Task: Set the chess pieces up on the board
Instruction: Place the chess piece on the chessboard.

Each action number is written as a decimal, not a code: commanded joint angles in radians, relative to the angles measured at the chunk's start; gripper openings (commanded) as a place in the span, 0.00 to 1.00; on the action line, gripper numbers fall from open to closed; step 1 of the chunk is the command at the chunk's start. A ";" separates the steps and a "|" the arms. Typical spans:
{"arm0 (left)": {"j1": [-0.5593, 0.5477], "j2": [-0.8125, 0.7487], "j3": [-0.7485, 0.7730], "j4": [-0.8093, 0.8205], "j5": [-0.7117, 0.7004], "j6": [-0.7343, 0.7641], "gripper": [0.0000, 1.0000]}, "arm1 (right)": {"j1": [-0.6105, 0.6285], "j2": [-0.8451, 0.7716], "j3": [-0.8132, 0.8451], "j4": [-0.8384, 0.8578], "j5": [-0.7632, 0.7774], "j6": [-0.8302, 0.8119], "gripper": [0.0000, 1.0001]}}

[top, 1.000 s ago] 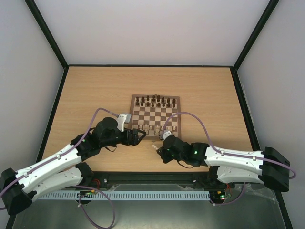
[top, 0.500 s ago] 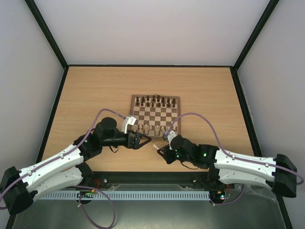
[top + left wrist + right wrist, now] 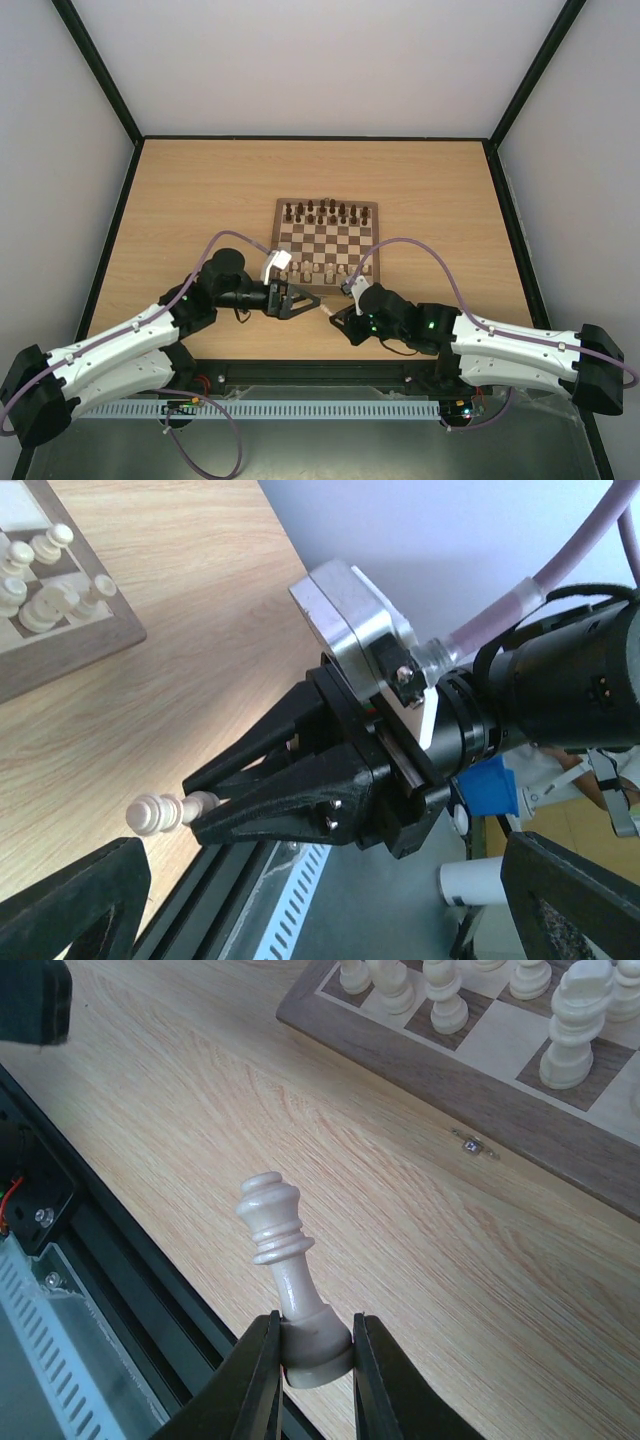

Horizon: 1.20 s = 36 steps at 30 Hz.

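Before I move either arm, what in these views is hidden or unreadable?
Top external: the chess pieces on the board are too small to tell types or empty squares.
Top external: the held chess piece is only a speck between the left gripper and the right gripper.
Right wrist: the board runs off the top edge; only its near part shows.
Left wrist: only one board corner shows, cut off by the left and top edges.

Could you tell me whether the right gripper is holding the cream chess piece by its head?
No, the right gripper clamps the cream chess piece at its base, with the head sticking out free.
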 commanded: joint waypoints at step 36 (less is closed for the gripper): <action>0.020 -0.072 -0.129 0.108 0.223 -0.095 0.99 | 0.007 -0.125 0.031 -0.003 -0.246 -0.066 0.15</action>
